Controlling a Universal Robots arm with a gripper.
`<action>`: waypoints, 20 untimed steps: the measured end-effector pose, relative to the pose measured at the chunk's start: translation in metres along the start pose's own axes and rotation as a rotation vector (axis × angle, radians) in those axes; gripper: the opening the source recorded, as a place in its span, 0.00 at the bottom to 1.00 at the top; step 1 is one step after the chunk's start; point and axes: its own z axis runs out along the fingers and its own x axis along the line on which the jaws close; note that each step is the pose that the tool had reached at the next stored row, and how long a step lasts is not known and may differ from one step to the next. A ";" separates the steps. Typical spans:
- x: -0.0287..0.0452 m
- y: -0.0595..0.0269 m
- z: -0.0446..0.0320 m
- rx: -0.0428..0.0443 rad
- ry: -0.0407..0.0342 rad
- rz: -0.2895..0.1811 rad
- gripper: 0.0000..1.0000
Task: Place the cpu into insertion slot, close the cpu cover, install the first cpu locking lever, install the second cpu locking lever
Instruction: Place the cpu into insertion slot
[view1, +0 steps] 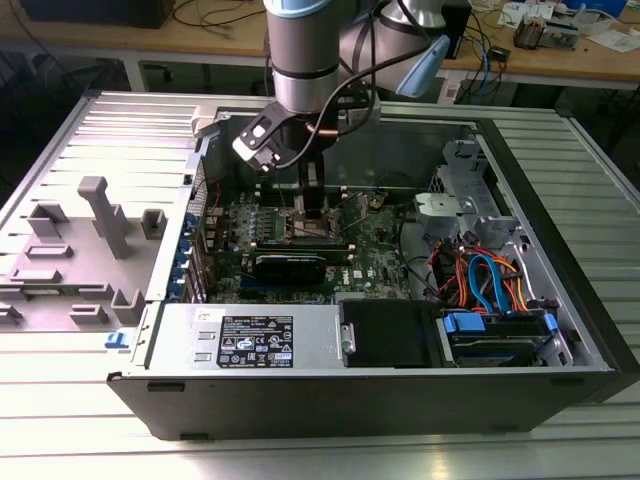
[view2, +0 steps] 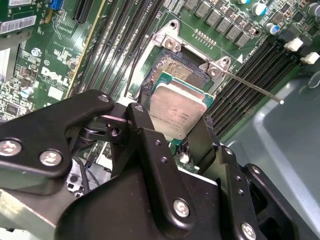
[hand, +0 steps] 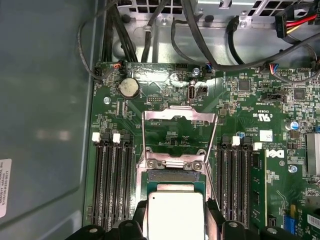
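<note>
My gripper (view1: 310, 212) reaches down into the open computer case and is shut on the cpu (view2: 177, 109), a small silver-topped square held by its edges between the two black fingers (view2: 142, 131). The cpu (hand: 176, 216) hangs just above the insertion slot (hand: 172, 176), partly covering it. The slot's dark pin field (view2: 172, 70) lies exposed beyond the chip. The cpu cover (hand: 180, 116) is swung back open, a thin metal frame with a square window. Two thin wire levers (hand: 144, 142) stand raised beside it, one seen as a long rod (view2: 255, 88).
Long black memory slots (hand: 112, 180) flank the socket on both sides. A black card (view1: 290, 266) lies in front of the gripper, with the power supply (view1: 250, 342) nearer still. Bundled cables (view1: 488, 282) fill the exterior view's right. A grey fixture plate (view1: 90, 232) lies outside the case.
</note>
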 end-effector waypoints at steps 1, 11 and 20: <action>0.0000 -0.0002 0.0009 0.0000 -0.0002 0.000 0.54; 0.0000 -0.0009 0.0071 0.0000 -0.0008 0.006 0.54; 0.0000 -0.0020 0.0151 0.0001 -0.0010 0.007 0.54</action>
